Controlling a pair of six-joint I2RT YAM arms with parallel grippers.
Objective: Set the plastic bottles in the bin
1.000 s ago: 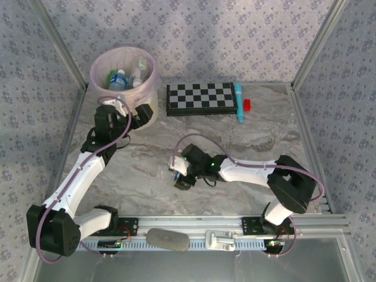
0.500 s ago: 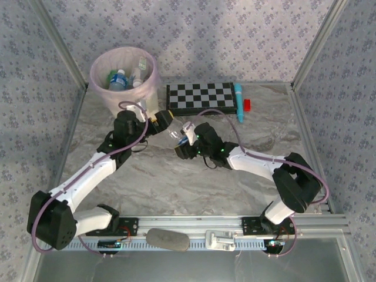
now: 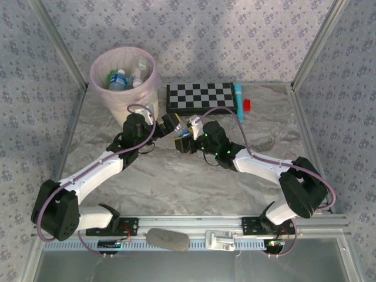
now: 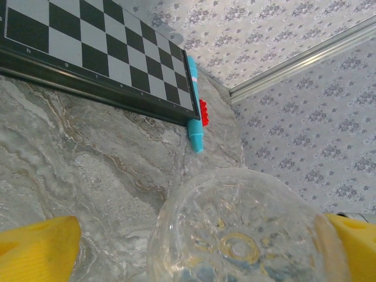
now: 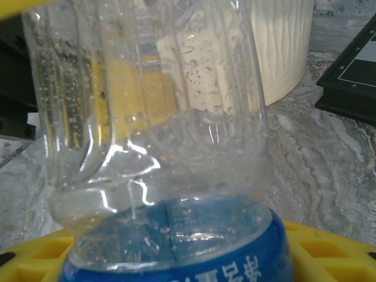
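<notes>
Marbled worktop (image 3: 176, 176) fills mid-frame, where a clear bottle (image 3: 187, 130) is pinched at its blue label by the right end effector (image 3: 186, 140). The bottle's base sits between the spread yellow fingers (image 4: 35, 247) of the left end effector (image 3: 171, 123). At upper left stands the bin (image 3: 104, 98), with other bottles (image 3: 119, 79) inside.

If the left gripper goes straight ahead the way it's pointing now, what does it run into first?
The clear plastic bottle held by the right gripper. Its base sits between the open fingers of the left gripper, apparently very close, though exact depth is unclear.
</notes>
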